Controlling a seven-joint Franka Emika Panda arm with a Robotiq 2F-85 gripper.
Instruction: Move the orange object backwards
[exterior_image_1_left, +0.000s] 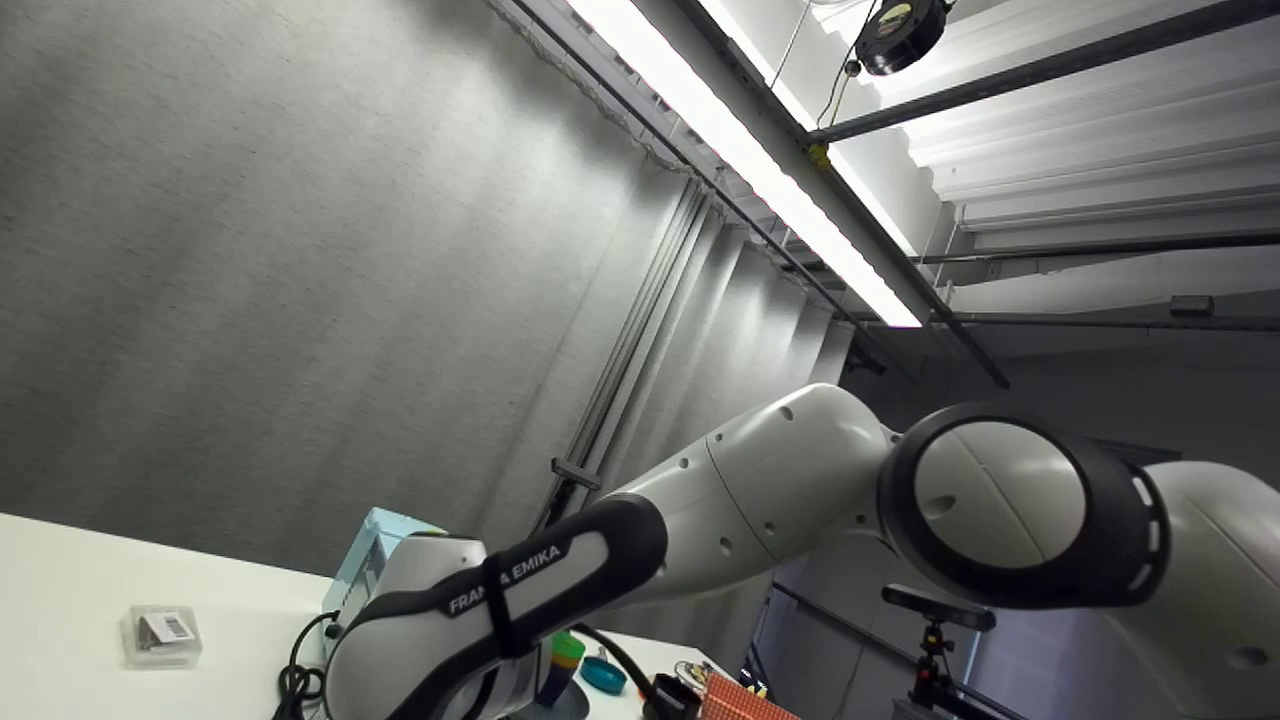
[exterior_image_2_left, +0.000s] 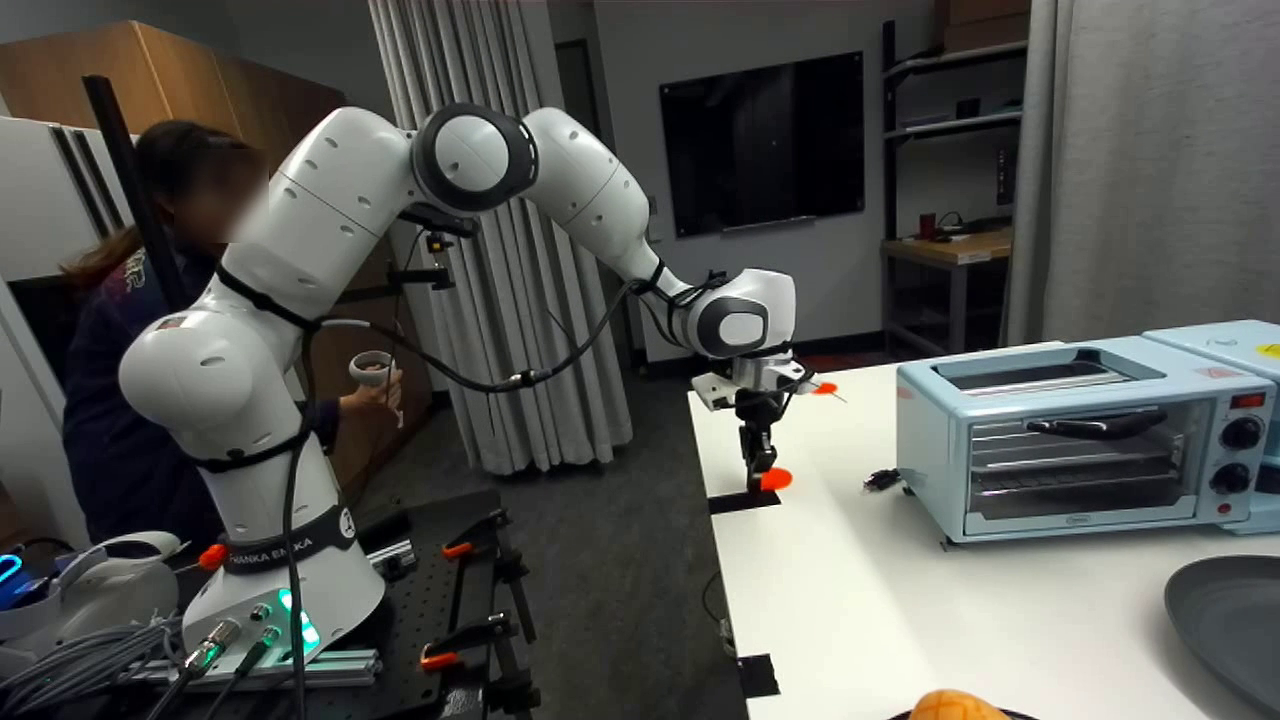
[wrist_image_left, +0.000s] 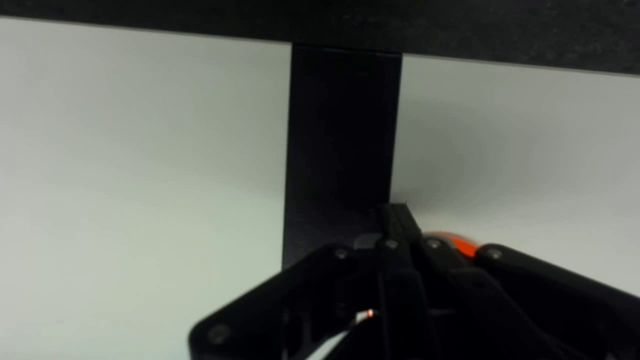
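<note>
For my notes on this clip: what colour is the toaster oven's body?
Light blue. The toaster oven shows best in an exterior view.

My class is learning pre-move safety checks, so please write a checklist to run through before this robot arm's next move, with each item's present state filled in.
1. Gripper shut: ok, jaws together in the wrist view.
2. Orange object fully visible in the wrist view: not ok, the gripper hides part.
3. Gripper touching it: cannot tell; they look close together in an exterior view.
4. Target unmistakable: not ok, a second orange patch shows beyond the gripper there.
5. Toaster oven out of the way: ok, apart from the gripper.
6. Person clear of the gripper: ok, standing beyond the arm.
</note>
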